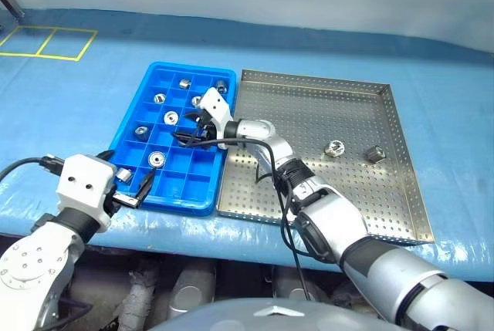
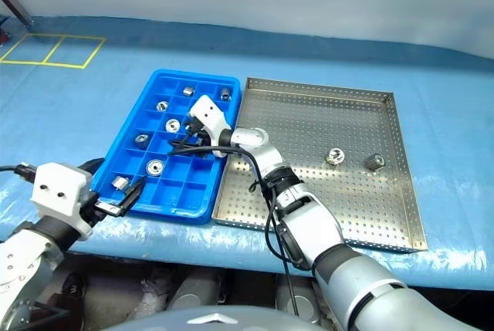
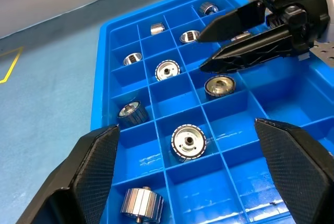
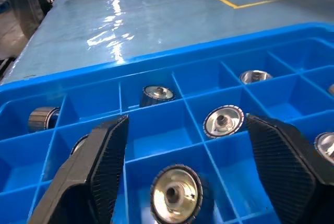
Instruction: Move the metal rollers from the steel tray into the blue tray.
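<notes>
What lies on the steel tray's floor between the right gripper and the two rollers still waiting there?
Bare perforated floor of the steel tray, seen from the head views, separates the right gripper from both rollers.

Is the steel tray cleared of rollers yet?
No, two metal rollers lie on the steel tray, toward its right side.
</notes>
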Robot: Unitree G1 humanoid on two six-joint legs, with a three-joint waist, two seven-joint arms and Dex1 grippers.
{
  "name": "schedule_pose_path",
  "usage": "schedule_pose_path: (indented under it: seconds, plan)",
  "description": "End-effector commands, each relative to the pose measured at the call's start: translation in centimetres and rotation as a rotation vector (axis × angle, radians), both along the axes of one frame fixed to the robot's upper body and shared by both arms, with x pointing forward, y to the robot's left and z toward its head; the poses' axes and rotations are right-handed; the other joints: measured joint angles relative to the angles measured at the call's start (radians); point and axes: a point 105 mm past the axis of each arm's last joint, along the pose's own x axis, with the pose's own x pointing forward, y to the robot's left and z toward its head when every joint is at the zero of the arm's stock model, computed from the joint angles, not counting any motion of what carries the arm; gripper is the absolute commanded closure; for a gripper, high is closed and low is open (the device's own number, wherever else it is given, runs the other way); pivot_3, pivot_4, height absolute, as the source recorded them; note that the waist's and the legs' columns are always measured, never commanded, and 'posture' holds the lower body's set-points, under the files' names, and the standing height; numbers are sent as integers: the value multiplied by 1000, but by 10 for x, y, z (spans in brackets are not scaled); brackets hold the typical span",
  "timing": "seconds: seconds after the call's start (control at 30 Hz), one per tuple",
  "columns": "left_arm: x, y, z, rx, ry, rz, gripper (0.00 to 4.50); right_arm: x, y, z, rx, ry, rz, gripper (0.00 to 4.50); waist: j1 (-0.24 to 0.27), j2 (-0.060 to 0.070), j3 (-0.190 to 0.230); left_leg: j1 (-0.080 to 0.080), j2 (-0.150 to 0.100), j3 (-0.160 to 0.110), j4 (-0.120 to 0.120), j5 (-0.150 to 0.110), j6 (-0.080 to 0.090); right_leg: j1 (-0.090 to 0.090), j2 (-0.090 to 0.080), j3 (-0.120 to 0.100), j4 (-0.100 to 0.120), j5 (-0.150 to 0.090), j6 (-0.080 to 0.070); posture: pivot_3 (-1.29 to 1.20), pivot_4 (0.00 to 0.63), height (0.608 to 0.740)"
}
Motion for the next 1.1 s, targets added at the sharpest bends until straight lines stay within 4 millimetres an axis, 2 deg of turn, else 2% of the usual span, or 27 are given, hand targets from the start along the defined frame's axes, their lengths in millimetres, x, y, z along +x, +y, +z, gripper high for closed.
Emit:
schedule_pose_path:
  seconds: [0.03,0.17,0.23,0.37,0.43,0.53,0.63,0.77,0.93,1.1]
  plan:
    - [1,-6,9,18,-41,-27,0,3,4,28,66,-79,-1,947,0,0,0,0,0,0,0,0,0,0,0,0,0,0,0,162,150,740]
    - [8,-13,10,1,-52,-66,0,8,-9,41,94,-137,-45,947,-1,0,0,0,0,0,0,0,0,0,0,0,0,0,0,135,150,740]
    - [17,-23,12,-25,-69,-109,0,8,-28,50,98,-182,-70,947,4,0,0,0,0,0,0,0,0,0,0,0,0,0,0,114,150,740]
    - [42,-54,13,-96,-94,-232,0,3,-79,54,44,-235,-175,947,12,1,-1,-1,-3,-4,2,1,1,4,-3,-6,-1,0,0,41,150,740]
    - [49,-65,12,-113,-89,-281,0,-1,-97,54,15,-235,-219,947,-1,1,-2,-1,-3,-3,3,0,2,4,-4,-5,-1,1,1,10,150,740]
    - [60,-88,6,-116,-59,-402,0,-7,-140,48,-66,-228,-339,947,-24,1,-2,-2,-2,0,3,0,2,2,-5,-2,-1,1,2,-58,150,740]
    - [71,-102,3,-110,-51,-475,0,-13,-177,41,-115,-203,-475,947,-48,2,-2,-3,0,1,3,0,2,0,-6,-1,0,1,1,-120,150,740]
    - [79,-119,1,-108,-39,-559,0,-21,-196,33,-94,-137,-556,947,-88,2,-2,-2,1,5,3,0,2,0,-5,3,0,1,2,-168,150,740]
    - [77,-142,1,-105,-38,-674,0,-21,-214,19,-56,-41,-655,947,-116,2,-2,-1,1,12,6,-4,11,0,-4,9,0,4,6,-187,150,740]
    - [77,-146,8,-115,-66,-692,0,-13,-226,-4,-55,65,-722,947,-133,2,-2,0,0,16,8,-4,14,1,-4,14,0,6,9,-179,150,740]
